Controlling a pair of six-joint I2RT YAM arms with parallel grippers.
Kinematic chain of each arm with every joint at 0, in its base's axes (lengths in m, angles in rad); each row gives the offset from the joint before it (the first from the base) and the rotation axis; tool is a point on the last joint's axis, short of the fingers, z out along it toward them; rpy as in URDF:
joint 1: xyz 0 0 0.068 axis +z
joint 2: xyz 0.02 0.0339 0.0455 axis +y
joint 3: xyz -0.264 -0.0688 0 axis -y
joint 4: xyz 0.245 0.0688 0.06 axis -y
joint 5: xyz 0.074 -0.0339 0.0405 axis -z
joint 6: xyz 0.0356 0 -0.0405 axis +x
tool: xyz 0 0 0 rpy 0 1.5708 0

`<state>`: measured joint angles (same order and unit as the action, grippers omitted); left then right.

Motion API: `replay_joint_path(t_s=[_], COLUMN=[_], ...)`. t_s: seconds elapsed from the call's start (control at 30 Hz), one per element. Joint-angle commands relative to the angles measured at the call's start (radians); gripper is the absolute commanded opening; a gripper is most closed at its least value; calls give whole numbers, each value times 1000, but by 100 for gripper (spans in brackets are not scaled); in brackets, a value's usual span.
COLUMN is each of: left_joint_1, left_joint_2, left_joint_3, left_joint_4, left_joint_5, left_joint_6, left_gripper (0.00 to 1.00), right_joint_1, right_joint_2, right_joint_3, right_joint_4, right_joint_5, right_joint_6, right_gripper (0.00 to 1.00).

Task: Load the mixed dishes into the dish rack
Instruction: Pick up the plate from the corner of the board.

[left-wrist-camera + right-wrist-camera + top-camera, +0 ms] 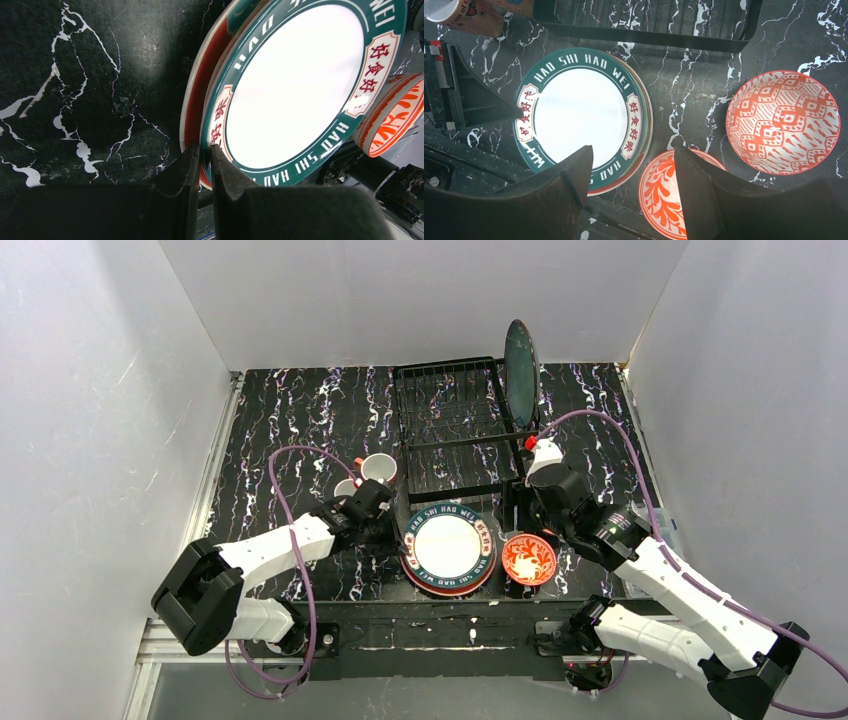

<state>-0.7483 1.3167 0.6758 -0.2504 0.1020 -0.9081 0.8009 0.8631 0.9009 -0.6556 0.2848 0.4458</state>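
Left wrist | left hand (pixel 203 146) pinching white plate (pixel 295 85) rim | right hand (pixel 631 149) spread over bowl (pixel 658 196) | mugs (pixel 378 469) near

The top camera looks down from high behind the near edge over the whole table (pixel 300 410). Both wrist cameras hang close, the left apparently lowest, sharing the white plate (pixel 579 115).

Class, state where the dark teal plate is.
In the top view, the dark teal plate stands upright at the dish rack's right end.

plain white walls (pixel 420 300) on three sides — black, white-veined tabletop (pixel 300 410)
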Motion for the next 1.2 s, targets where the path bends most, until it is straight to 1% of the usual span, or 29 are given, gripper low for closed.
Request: replay_joint_path(t_s=[0.0,0.1,0.4,0.67,0.73,0.83,1.17], left_joint_1=[-2,-1,-2,-2,-1,-1,-2], left_joint_2=[-28,-41,-108,-172,-194,-216,-273], left_joint_3=[12,13,2,-28,-33,-47,-116], left_joint_4=[-62,-72,-117,-152,-169,-183,-185], left_joint_5=[-29,-35,-73,-88,-120,-130,-137], left_joint_6=[30,32,47,47,48,49,31], left_gripper=[5,0,0,0,0,0,0], right_joint_1=[3,3,3,3,3,3,3], right_joint_2=[1,1,-7,15,26,44,100], right_joint_3=[9,9,-8,-43,-56,-74,-145], right_joint_4=[27,24,31,70,82,104,196], right_joint_5=[8,10,1,-64,-84,-107,-201], right_joint_6=[7,7,18,30,31,35,64], right_gripper=[68,68,68,68,68,68,68])
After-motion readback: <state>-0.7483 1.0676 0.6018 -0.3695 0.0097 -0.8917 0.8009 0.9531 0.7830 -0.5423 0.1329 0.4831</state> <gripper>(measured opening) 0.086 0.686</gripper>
